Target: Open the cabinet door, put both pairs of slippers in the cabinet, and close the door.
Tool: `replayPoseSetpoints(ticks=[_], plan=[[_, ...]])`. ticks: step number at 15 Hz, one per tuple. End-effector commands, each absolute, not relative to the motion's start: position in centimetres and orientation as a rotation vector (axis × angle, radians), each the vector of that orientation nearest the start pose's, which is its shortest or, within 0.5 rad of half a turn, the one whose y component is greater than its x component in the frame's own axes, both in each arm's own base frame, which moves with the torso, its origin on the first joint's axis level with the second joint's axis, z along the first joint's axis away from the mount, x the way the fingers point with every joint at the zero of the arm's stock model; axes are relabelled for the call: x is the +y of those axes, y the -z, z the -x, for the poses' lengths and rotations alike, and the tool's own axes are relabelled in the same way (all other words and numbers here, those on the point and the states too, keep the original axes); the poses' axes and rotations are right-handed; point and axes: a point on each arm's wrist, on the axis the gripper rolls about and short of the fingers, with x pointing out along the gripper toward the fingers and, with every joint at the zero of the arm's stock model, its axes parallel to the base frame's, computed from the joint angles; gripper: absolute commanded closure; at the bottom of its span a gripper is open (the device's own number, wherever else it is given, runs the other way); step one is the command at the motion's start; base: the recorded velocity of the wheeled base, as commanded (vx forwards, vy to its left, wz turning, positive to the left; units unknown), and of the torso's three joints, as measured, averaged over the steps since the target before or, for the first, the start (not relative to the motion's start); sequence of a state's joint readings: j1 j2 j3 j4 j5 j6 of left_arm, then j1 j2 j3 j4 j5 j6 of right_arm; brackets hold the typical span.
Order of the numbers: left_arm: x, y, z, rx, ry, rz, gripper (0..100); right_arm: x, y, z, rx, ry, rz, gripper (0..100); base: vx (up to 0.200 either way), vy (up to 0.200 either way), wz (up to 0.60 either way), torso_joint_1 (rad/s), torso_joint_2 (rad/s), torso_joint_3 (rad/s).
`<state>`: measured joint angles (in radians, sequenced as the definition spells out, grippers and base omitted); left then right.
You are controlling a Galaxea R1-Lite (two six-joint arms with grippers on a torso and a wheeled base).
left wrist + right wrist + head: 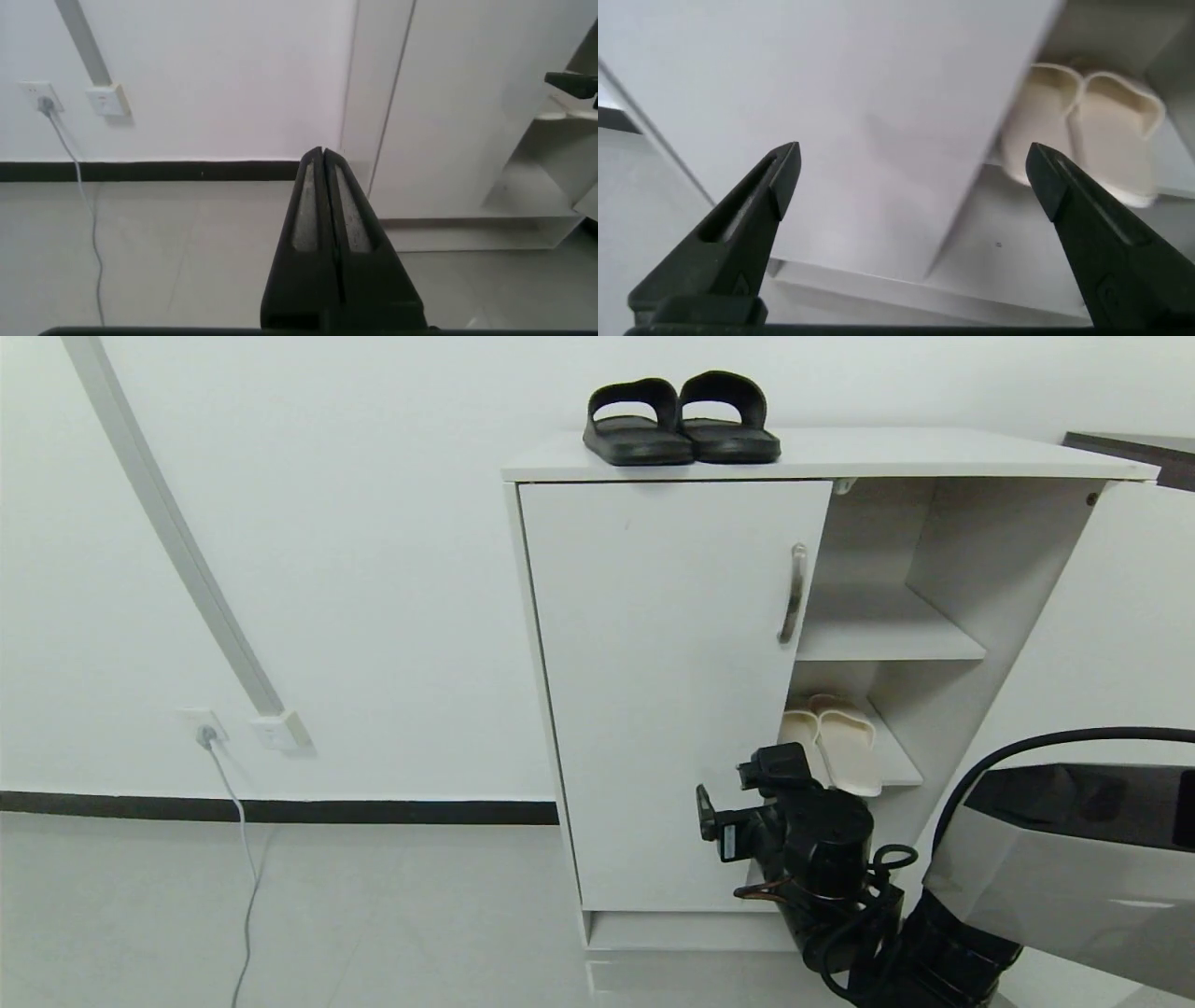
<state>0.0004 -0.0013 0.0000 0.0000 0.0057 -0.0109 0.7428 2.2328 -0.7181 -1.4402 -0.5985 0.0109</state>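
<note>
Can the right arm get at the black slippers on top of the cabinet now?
Probably yes: the black slippers sit uncovered at the front edge of the cabinet top, and the right end effector is open, though low down.

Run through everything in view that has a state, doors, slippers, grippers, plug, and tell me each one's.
Left door: shut.
Right door: open.
Black slippers: on top of the cabinet, not inside.
Cream slippers: inside, on the lower shelf.
Left gripper: shut, empty.
Right gripper: open, empty.
Plug: in the wall socket.
</note>
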Motion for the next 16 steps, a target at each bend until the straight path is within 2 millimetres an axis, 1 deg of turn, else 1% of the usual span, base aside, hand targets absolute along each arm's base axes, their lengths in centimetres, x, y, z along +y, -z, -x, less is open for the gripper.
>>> replayPoseSetpoints(ticks=[1, 4, 7, 16], plan=[[0.01, -7.55, 2.28, 0.0, -0.008, 0.011, 100, 23.79, -5.93, -27.96, 0.06, -0.144, 0.036, 0, 0.0, 0.2, 0.0, 0.002, -0.01, 0.007], [0.01, -7.55, 2.28, 0.0, -0.008, 0.012, 100, 23.41, -5.95, -28.18, 0.054, -0.142, 0.03, 0, 0.0, 0.0, 0.0, 0.0, 0.0, 0.0], [0.01, -7.55, 2.28, 0.0, -0.008, 0.012, 100, 23.03, -5.93, -27.8, 0.029, -0.233, 0.01, 0, 0.0, 0.0, 0.0, 0.0, 0.0, 0.0], [0.01, -7.55, 2.28, 0.0, -0.008, 0.011, 100, 22.82, -5.79, -27.95, 0.027, -0.236, 0.03, 0, 0.0, 0.0, 0.0, 0.0, 0.0, 0.0]])
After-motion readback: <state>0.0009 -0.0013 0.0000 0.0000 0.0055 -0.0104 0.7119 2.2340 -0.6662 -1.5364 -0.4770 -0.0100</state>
